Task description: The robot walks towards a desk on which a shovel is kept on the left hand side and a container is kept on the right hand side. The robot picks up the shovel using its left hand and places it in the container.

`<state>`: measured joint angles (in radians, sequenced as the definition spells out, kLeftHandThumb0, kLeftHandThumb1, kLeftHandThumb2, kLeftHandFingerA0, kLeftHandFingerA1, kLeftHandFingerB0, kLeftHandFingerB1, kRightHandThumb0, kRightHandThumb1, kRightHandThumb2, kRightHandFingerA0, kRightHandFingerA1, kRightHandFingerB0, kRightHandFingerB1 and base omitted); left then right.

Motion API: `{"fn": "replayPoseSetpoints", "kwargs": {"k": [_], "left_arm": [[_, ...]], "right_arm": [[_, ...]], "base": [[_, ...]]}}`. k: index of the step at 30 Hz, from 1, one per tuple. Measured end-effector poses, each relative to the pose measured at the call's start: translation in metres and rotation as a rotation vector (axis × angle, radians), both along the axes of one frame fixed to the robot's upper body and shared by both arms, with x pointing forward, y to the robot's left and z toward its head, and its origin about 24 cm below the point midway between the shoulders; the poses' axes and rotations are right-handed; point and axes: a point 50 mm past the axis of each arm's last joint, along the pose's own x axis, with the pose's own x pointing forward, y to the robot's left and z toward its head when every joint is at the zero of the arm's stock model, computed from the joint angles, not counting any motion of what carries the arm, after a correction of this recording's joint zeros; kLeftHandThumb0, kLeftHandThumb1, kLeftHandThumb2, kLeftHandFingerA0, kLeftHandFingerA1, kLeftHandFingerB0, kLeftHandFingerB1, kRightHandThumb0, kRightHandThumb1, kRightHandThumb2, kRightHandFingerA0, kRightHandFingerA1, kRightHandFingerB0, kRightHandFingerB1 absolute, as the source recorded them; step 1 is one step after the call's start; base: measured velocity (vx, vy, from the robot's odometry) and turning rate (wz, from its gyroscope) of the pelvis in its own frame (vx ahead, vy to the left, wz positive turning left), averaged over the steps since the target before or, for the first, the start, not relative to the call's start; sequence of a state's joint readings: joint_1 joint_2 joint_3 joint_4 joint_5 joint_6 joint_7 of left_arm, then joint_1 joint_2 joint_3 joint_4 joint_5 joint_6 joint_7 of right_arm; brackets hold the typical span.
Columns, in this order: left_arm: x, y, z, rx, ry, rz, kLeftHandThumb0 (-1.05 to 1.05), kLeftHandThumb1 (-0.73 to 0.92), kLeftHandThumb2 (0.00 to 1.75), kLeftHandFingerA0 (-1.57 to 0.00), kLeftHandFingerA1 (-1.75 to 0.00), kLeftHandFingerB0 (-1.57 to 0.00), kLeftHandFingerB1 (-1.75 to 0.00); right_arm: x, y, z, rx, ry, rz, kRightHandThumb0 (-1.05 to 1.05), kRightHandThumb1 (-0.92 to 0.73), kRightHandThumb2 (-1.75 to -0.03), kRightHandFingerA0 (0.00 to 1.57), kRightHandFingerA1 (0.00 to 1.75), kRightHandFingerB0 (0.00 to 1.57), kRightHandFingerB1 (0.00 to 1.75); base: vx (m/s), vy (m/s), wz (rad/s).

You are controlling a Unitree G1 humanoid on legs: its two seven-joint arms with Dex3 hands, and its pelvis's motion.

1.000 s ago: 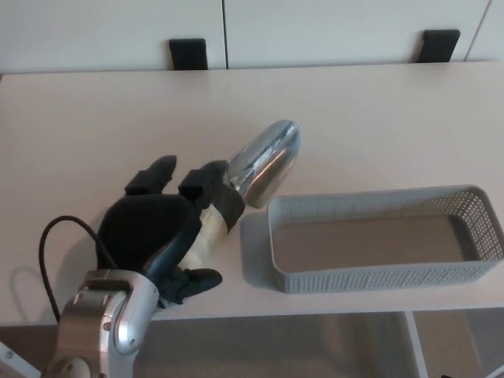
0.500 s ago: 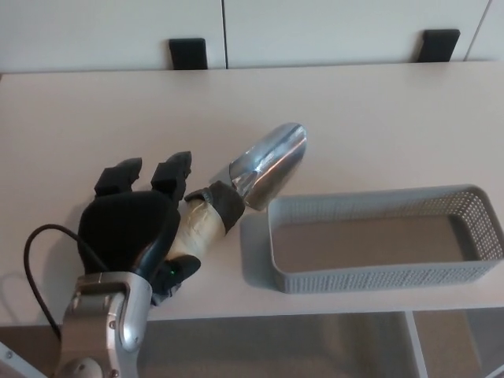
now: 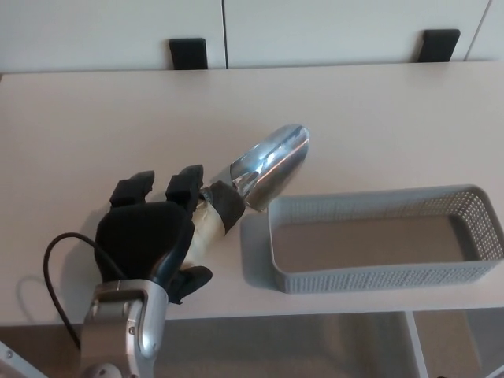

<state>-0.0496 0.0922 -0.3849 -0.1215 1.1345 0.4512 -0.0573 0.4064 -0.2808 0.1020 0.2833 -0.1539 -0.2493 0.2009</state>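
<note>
Shovel (image 3: pixel 256 175): polished metal scoop, rounded and mirror-bright, joined through a dark collar to a pale cream handle; lies on the desk (image 3: pixel 94 118), tilted, scoop pointing up and to the right, its lower edge just beside the far-left corner of the container (image 3: pixel 378 272), outside it. Container: grey plastic basket, long and rectangular, rounded corners, fine perforated walls, standing near the front right edge of the smooth pale desk. Left hand (image 3: pixel 150 236): matte black, thick blocky fingers (image 3: pixel 187 185) spread and stretched forward, thumb out at lower right, silver forearm with a black cable looping on its left. Compared with half a second ago: hand shifted slightly right and nearer the handle, fingertips now closer to the dark collar; shovel and container practically where they were. Compared with a second ago: scoop turned a little further toward the right, hand still not wrapped round the handle. Handle runs from under the hand's right side up past the fingertips, scoop well clear beyond them. Fingers apart, not closed round the handle; palm over the handle's near end, contact there hidden from view. Right hand out of view.
</note>
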Motion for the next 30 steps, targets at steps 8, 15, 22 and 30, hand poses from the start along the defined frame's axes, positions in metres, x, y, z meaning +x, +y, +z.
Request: {"fn": "replayPoseSetpoints", "kwargs": {"k": [8, 15, 22, 30], "left_arm": [[0.007, 0.002, -0.007, 0.022, 0.032, 0.023, -0.68, 0.42, 0.76, -0.06, -0.42, -0.02, -0.26], [0.013, 0.013, -0.013, 0.066, 0.057, 0.048, -0.69, 0.43, 0.75, -0.1, -0.42, -0.06, -0.33], [0.017, 0.019, -0.016, 0.084, 0.058, 0.066, -0.69, 0.44, 0.73, -0.1, -0.41, -0.08, -0.31], [0.021, 0.017, -0.014, 0.088, 0.045, 0.059, -0.34, 0.31, 0.9, 0.0, -0.49, 0.0, -0.48]], "right_arm": [[0.002, 0.001, 0.001, -0.003, 0.006, 0.011, -0.15, -0.54, -0.54, 0.65, 0.63, 0.57, 0.56], [0.003, 0.001, 0.002, -0.005, 0.008, 0.021, -0.16, -0.55, -0.54, 0.65, 0.64, 0.57, 0.56], [0.003, 0.001, 0.002, -0.005, 0.012, 0.021, -0.14, -0.54, -0.55, 0.67, 0.64, 0.57, 0.56], [0.004, 0.001, 0.002, -0.009, 0.015, 0.022, -0.16, -0.55, -0.54, 0.69, 0.64, 0.58, 0.55]], "base": [[0.0, 0.0, 0.0], [0.0, 0.0, 0.0], [0.0, 0.0, 0.0], [0.0, 0.0, 0.0]]}}
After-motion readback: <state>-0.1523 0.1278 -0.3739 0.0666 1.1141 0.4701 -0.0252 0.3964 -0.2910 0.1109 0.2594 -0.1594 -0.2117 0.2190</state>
